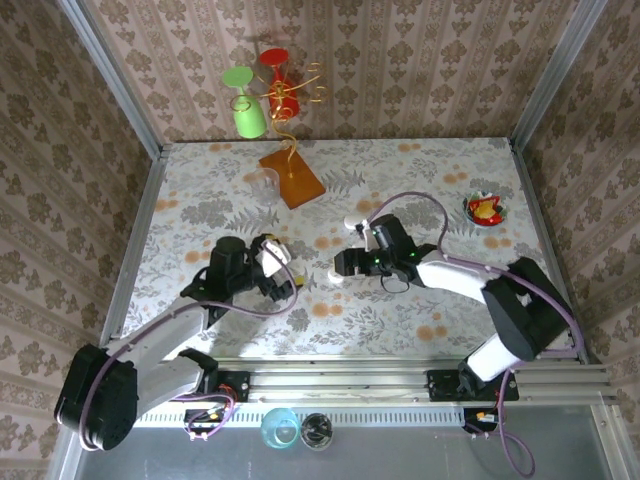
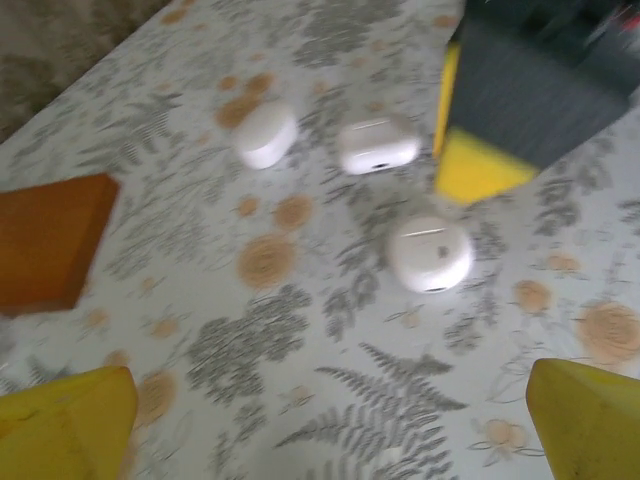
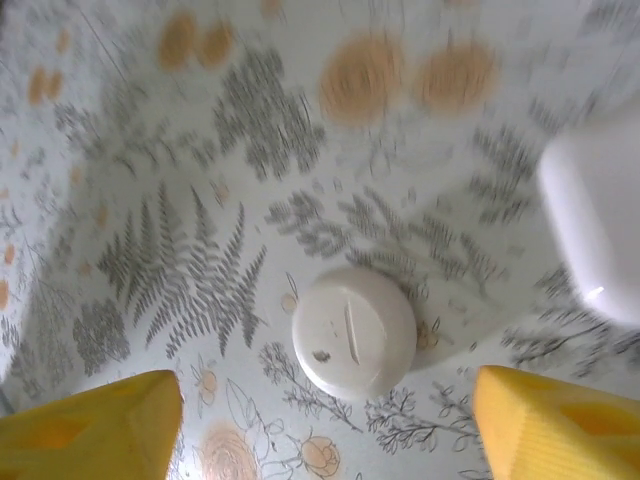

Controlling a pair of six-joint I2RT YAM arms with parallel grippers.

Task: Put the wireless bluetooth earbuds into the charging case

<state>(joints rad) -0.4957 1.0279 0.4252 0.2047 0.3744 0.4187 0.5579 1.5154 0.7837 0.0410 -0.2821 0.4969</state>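
Pincers are seen apart on both arms, with nothing clamped in either. The left pincer (image 1: 283,272) is held over the bench (image 1: 430,170) a little left of its middle. Its yellow fingertips (image 2: 70,420) are spread wide at the bottom corners of the left wrist view. The right pincer (image 1: 342,266) is held just right of the middle. Between its parted fingertips (image 3: 560,420), and slightly ahead of them, a round charging case (image 3: 354,332) is seen lying flat on the flowered cloth, untouched.

From the left wrist, three white cases are seen close together near the bench's middle. The round charging case (image 2: 432,253) lies nearest, just beside a yellow pad of the right pincer. An oblong case (image 2: 378,145) lies beyond it, and a third case (image 2: 265,135) lies beside that one, apart from it. All three appear closed, and whether the earbuds sit inside them cannot be told.

An orange wooden base (image 1: 291,177) stands toward the far edge, and a small red bowl (image 1: 485,209) is set near the far right corner.
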